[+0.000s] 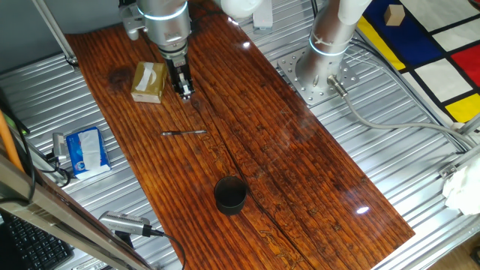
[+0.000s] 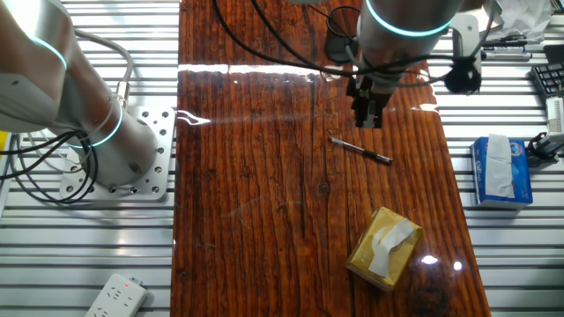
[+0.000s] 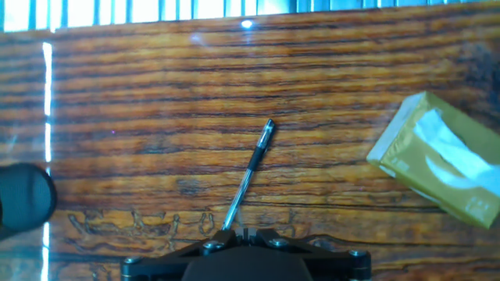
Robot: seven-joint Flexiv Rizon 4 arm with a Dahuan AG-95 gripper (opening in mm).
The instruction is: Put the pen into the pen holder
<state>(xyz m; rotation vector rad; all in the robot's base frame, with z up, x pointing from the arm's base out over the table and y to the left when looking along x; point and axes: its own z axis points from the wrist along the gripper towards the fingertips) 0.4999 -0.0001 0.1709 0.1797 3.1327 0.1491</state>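
Observation:
The pen (image 1: pixel 184 133) lies flat on the wooden table, thin and dark grey. It also shows in the other fixed view (image 2: pixel 361 151) and in the hand view (image 3: pixel 250 173). The pen holder (image 1: pixel 230 194), a short black cup, stands upright near the table's front; in the hand view it sits at the left edge (image 3: pixel 23 197). My gripper (image 1: pixel 184 94) hangs above the table just behind the pen, fingers together and empty. It shows too in the other fixed view (image 2: pixel 368 119) and the hand view (image 3: pixel 244 232), where the pen's near end reaches the fingertips.
A yellowish box (image 1: pixel 148 81) lies left of the gripper, also in the other fixed view (image 2: pixel 383 248) and hand view (image 3: pixel 441 168). A blue tissue pack (image 1: pixel 86 150) and a silver tool with cable (image 1: pixel 124 223) lie off the table's left. The arm's base (image 1: pixel 322 71) stands right.

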